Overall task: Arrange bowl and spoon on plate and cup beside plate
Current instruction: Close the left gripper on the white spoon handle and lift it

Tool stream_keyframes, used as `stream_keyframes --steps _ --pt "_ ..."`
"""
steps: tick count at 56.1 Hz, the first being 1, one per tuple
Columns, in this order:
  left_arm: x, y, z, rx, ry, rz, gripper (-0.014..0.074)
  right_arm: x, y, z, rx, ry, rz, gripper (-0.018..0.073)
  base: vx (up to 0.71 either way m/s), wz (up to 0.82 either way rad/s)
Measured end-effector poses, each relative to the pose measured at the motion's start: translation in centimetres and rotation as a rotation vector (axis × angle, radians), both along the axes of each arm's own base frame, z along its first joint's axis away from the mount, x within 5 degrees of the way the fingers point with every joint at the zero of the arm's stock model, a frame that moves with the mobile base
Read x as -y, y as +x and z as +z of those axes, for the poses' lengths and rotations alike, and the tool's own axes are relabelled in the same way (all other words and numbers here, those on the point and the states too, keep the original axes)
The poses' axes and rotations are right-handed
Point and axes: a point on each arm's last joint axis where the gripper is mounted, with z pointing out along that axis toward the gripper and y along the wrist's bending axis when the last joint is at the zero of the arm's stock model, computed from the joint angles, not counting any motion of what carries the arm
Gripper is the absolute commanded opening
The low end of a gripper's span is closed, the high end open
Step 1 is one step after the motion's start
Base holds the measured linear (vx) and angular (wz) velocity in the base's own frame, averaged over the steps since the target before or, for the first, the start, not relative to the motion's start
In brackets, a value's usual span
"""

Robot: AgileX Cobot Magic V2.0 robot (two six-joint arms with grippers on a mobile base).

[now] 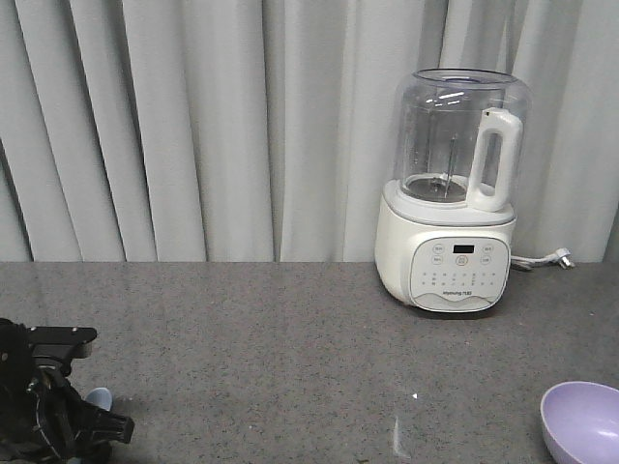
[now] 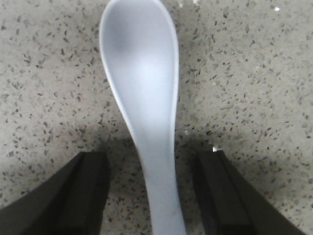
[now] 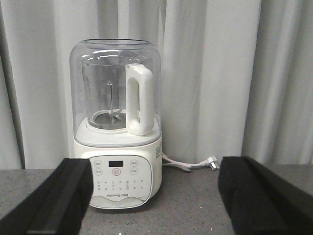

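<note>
The spoon point(image 2: 146, 98) lay flat on the counter point(image 2: 244, 73). Its long axis ran straight away from the left gripper point(image 2: 151, 166), scoop far, handle near. The handle sat between the two spread fingers point(image 2: 90, 171) with a gap on each side and no contact visible. The jaws therefore stood across the handle, so closing them should pinch it.

The bowl point(image 1: 585, 420) sat at the counter's right front, well apart from the spoon.

The right gripper point(image 3: 156, 169) was also spread and held nothing. It faced the blender point(image 3: 117, 147). The left arm was the nearer one.
</note>
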Motion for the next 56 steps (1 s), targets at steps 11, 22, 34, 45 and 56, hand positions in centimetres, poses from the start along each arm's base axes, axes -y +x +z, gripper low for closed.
stream_keyframes --steps 11,22,34,45,56 --pt "-0.1 0.2 -0.2 -0.016 0.021 -0.012 0.0162 0.0 0.0 -0.1 -0.007 0.001 0.000 0.0578 0.00 0.00" --pt "-0.1 0.2 -0.2 -0.016 0.037 -0.065 -0.0008 0.0 0.0 -0.1 -0.007 0.001 0.000 0.0578 0.00 0.00" --pt "-0.1 -0.7 0.9 -0.015 0.034 -0.089 -0.0008 0.0 0.0 -0.1 -0.008 -0.002 0.000 0.0578 0.00 0.00" --pt "-0.2 -2.9 7.2 0.210 -0.030 -0.101 -0.0008 0.0 -0.1 -0.5 -0.123 0.020 -0.004 0.0566 0.00 0.00" --pt "-0.6 -6.5 13.1 0.423 -0.085 -0.108 -0.0006 1.9 0.7 0.0 -0.412 0.165 -0.149 0.0540 0.00 0.00"
